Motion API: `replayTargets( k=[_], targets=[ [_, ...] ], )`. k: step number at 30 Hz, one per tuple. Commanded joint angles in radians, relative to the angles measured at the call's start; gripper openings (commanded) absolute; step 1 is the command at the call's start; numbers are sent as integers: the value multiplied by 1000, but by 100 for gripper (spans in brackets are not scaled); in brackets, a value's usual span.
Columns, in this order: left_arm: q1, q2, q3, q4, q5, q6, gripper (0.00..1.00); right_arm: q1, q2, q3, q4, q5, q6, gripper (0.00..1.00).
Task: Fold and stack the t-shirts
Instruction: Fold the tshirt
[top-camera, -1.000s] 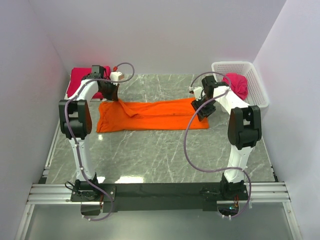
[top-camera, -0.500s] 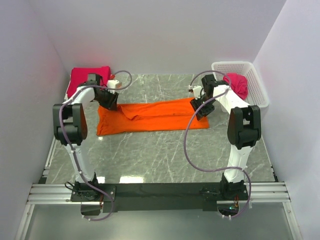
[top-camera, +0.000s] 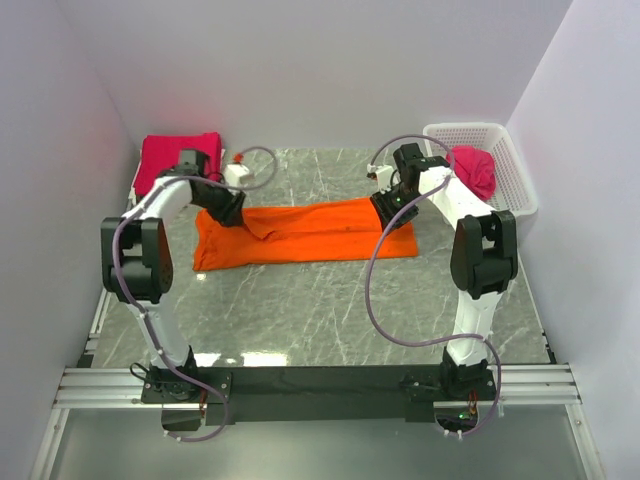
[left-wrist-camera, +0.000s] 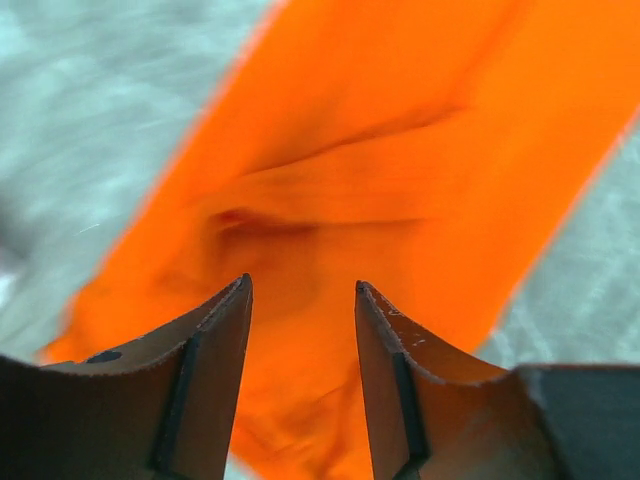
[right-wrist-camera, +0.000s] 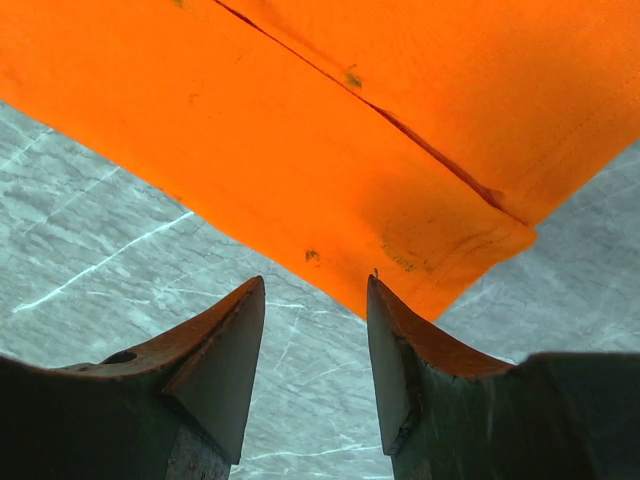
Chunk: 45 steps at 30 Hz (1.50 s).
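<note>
An orange t-shirt, folded into a long strip, lies across the middle of the grey marble table. My left gripper hovers over its left end, open. In the left wrist view, orange cloth fills the space below the left gripper, and nothing is between the fingers. My right gripper is over the shirt's right end, also open. In the right wrist view the right gripper stands at the edge of the orange cloth. A folded crimson-pink t-shirt lies at the back left.
A white lattice basket stands at the back right with a crumpled crimson-pink shirt inside. White walls close in the table on three sides. Both arms' cables loop above the table.
The left gripper has opened, let go of the orange shirt's left end and shifted slightly over it. The right gripper has moved a little back and left over the right end.
</note>
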Motion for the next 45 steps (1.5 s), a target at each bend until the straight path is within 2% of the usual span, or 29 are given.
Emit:
replayTargets(
  k=[1,4,12,15,16,19,21,23,25,26,27,28,31,35,40,45],
  targets=[
    [-86,-80,-72,-11,29,72,49,2,0,30,-10,-9,13,52],
    [-148,-66,-104,23,-63,55,46,1,-1,24,-7,-7,14,52],
    [-248,-5,-114,118,-232,32,49,-13,6,30,-12,-7,13,52],
    [-257,13,-81,136,-249,20,35,-15,5,32,-12,-4,13,52],
    [-261,16,-62,145,-263,12,25,-16,3,30,-12,-4,13,52],
    [-261,39,-8,164,-280,5,6,-16,3,27,-9,-1,11,51],
    [-262,67,26,173,-277,2,1,-18,9,29,-7,-2,13,51],
    [-264,85,75,191,-269,-6,1,-16,14,35,-12,-4,13,51],
    [-268,121,127,198,-267,-14,4,-18,17,40,-13,-4,16,51],
    [-271,133,144,201,-269,-18,10,-18,19,41,-16,-5,14,51],
    [-271,157,158,214,-272,-31,29,-18,20,44,-18,-4,14,51],
    [-271,167,179,224,-278,-38,37,-18,20,46,-19,-2,14,51],
    [-259,184,209,231,-290,-58,45,-16,17,46,-22,4,11,51],
    [-195,138,221,198,-214,-97,48,-18,8,40,-22,2,8,51],
    [-100,52,141,138,-143,-29,50,-16,11,32,-16,-10,11,51],
    [-54,43,86,92,-174,56,53,-16,14,32,-12,-16,11,51]
  ],
)
